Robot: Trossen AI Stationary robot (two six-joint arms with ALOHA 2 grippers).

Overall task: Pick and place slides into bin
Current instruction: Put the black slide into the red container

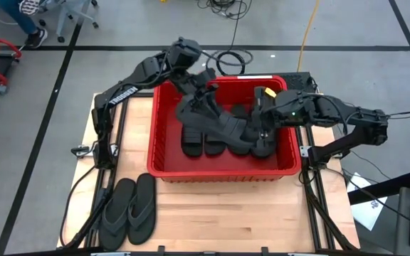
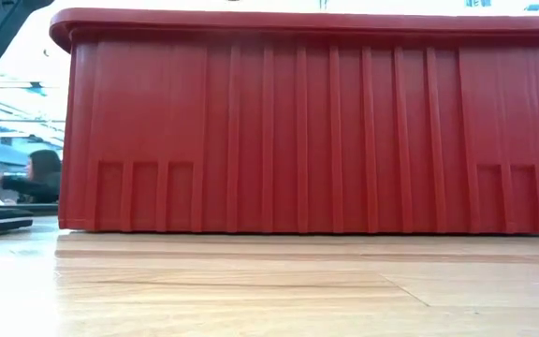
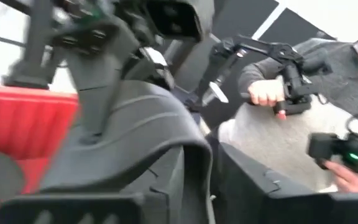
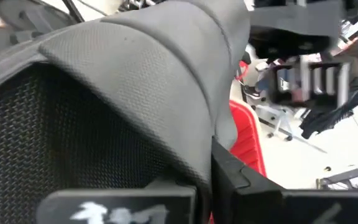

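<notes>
- both arms are reaching over the red bin (image 1: pixel 161 128) from the left and right sides of the worktop (image 1: pixel 212 213), left arm from the far-left corner, right arm over the right rim
- left pincer (image 1: pixel 203 99) sits over the row inside the bin, towards the far side; from above it's touching a slide; the left wrist view has a dark ribbed band strap (image 3: pixel 148 143) right up against the fingers, but the frames don't settle whether it's gripping or letting go, so I cannot tell its state
- right pincer (image 1: pixel 262 122) is well above the right part of the bin, fingers pressed together on a slide (image 4: pixel 135 81); its wrist view is mostly filled with that textured black rubber, strap arching just above the fingers
- the slides in the bin (image 1: pixel 219 131) lie in a neat row; a couple lie flat side by side near the middle, another is held in the air above them; can't count them exactly, they all blur into one black mass
- two thong-strap slides (image 1: pixel 128 211) lie on the worktop just in front of the bin's left corner, side by side and touching, well apart from both pincers
- low view is basically just the bin's slotted front wall (image 2: pixel 316 131) sitting on the wood
- person in a grey sleeve (image 3: pixel 328 93) shows in the left wrist view beyond the worktop, a hand (image 3: pixel 265 94) holding a small handheld device
</notes>
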